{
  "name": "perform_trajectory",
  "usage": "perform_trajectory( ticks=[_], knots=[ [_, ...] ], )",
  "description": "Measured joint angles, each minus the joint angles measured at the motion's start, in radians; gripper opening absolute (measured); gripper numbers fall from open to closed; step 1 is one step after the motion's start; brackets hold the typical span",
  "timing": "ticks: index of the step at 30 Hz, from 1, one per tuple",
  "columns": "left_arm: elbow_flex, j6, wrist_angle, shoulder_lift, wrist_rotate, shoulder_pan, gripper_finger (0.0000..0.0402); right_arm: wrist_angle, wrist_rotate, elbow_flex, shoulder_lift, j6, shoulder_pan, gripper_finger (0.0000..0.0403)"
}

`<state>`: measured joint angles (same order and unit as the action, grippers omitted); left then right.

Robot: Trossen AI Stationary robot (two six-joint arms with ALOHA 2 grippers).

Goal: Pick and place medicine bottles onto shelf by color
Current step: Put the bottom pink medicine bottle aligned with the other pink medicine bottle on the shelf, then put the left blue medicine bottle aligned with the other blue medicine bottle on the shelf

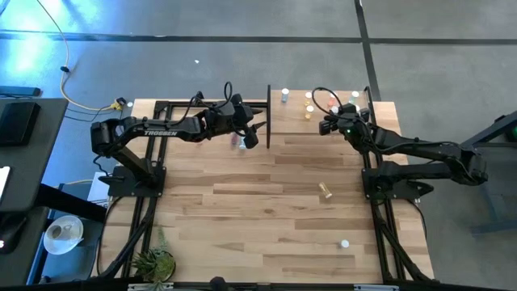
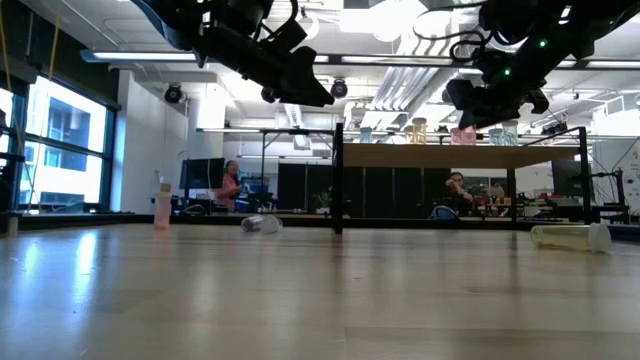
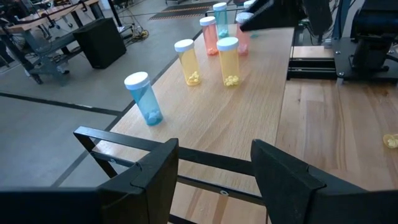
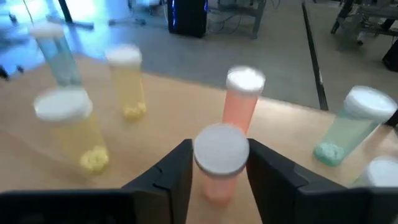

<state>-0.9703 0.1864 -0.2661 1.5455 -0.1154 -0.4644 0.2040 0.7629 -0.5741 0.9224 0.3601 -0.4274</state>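
Right gripper sits over the shelf by its right edge, a red bottle between its fingers, though I can't tell if it's gripping or letting go. Nudge sideways and the neighbouring red bottle could topple. Left gripper hangs empty, fingers apart, at the shelf's left edge.

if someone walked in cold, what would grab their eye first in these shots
Probably the right gripper over the shelf, its fingers either side of a white-capped red bottle among upright yellow, red and green bottles. Next, the left gripper, open and empty, hovers at the shelf's other end, facing a blue bottle and two yellow ones. A yellow bottle lies tipped over on the table.
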Motion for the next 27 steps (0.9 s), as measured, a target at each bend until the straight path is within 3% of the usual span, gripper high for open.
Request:
perform_trajectory(
  ticks=[7, 17, 27],
  knots=[
    [0.0, 0.0, 0.0, 0.0, -0.001, 0.0, 0.0189, -0.007, 0.002, 0.001, 0.0, -0.001, 0.0, 0.0174],
    [0.0, 0.0, 0.0, 0.0, -0.002, 0.0, 0.0189, -0.013, 0.003, 0.001, -0.009, -0.002, 0.0, 0.0177],
    [0.0, 0.0, 0.048, -0.031, -0.028, 0.0, 0.0189, -0.014, 0.002, 0.0, -0.113, -0.02, 0.062, 0.0177]
  ],
)
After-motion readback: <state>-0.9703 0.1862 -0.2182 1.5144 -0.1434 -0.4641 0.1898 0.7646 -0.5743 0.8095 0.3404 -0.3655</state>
